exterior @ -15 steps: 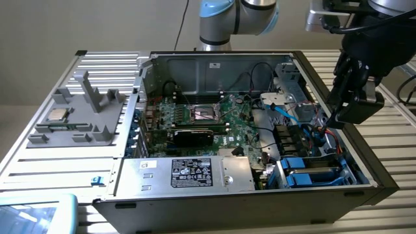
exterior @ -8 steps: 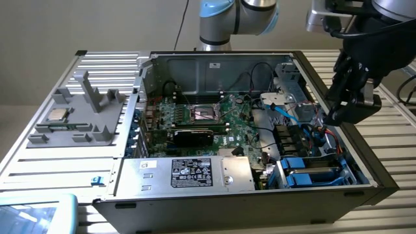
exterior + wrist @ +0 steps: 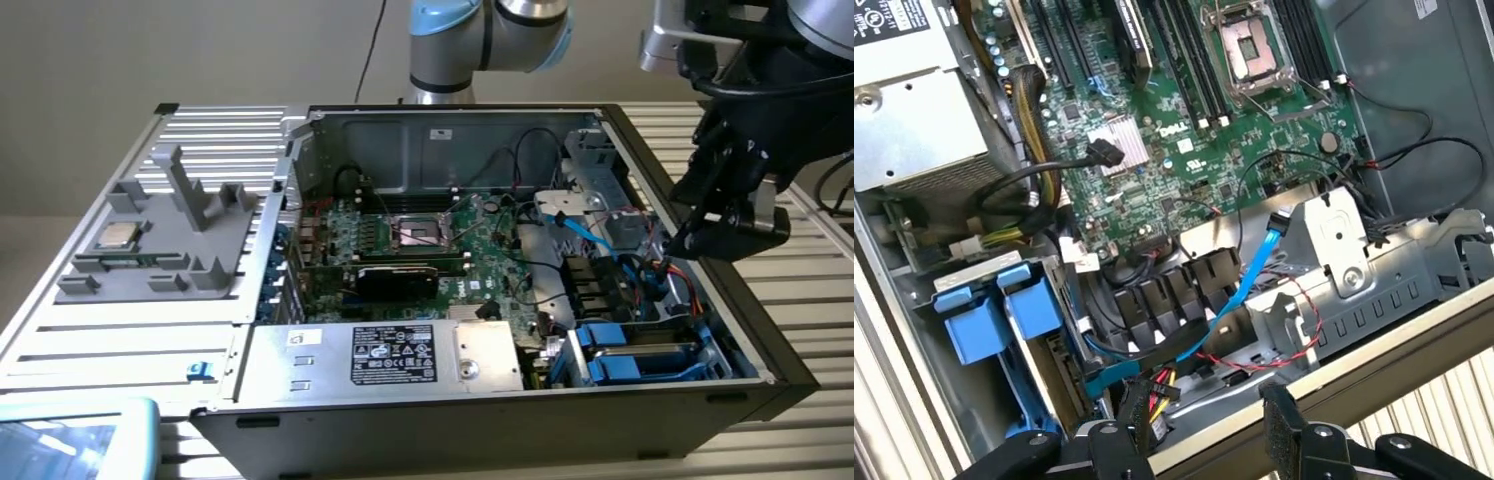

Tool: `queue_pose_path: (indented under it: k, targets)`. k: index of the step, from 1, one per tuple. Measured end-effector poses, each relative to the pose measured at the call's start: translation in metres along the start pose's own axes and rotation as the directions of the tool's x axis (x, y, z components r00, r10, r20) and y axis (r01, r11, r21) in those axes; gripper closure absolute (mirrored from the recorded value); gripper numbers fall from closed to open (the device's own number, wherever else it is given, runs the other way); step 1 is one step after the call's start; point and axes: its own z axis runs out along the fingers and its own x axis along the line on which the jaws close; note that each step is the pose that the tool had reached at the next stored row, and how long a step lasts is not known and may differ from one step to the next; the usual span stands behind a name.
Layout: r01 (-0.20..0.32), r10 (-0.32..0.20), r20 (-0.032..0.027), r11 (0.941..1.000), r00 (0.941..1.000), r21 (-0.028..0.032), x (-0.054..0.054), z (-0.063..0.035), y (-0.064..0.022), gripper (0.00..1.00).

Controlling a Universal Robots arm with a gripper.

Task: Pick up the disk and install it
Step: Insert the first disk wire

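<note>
Gripper: the black gripper [image 3: 1199,425] hangs over the open computer case [image 3: 441,140], above the side wall by the drive bays.
Fingers: spread apart, with nothing held between them.
Disk: the disk [image 3: 643,352] sits in its blue carrier inside the case, in the corner bay near the power supply [image 3: 400,355].
Motherboard: the motherboard [image 3: 1184,150] lies exposed mid-case.
</note>
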Motion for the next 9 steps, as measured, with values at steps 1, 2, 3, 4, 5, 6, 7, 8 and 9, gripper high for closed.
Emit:
queue_pose_path:
  k: [1,2,3,4,5,6,7,8,9]
  targets:
    - [0.0,0.0,-0.0001,1.0,1.0,0.0,0.002,-0.0009,-0.001,0.42]
    - [0.0,0.0,-0.0001,1.0,1.0,-0.0001,0.005,-0.0015,-0.0021,0.42]
    - [0.0,0.0,-0.0002,1.0,1.0,0.0,0.007,-0.0022,-0.0031,0.42]
    - [0.0,0.0,-0.0002,1.0,1.0,-0.0004,0.01,-0.0028,-0.0042,0.42]
    - [0.0,0.0,-0.0001,1.0,1.0,-0.0009,0.012,-0.0033,-0.0052,0.42]
    - [0.0,0.0,-0.0002,1.0,1.0,-0.0017,0.014,-0.0039,-0.0062,0.42]
    - [0.0,0.0,-0.0007,1.0,1.0,-0.0029,0.017,-0.0046,-0.0073,0.42]
    - [-0.001,0.0,-0.0008,1.0,1.0,-0.0047,0.019,-0.0051,-0.0083,0.42]
    - [-0.001,0.001,-0.0006,1.0,1.0,-0.0073,0.021,-0.0055,-0.0091,0.42]
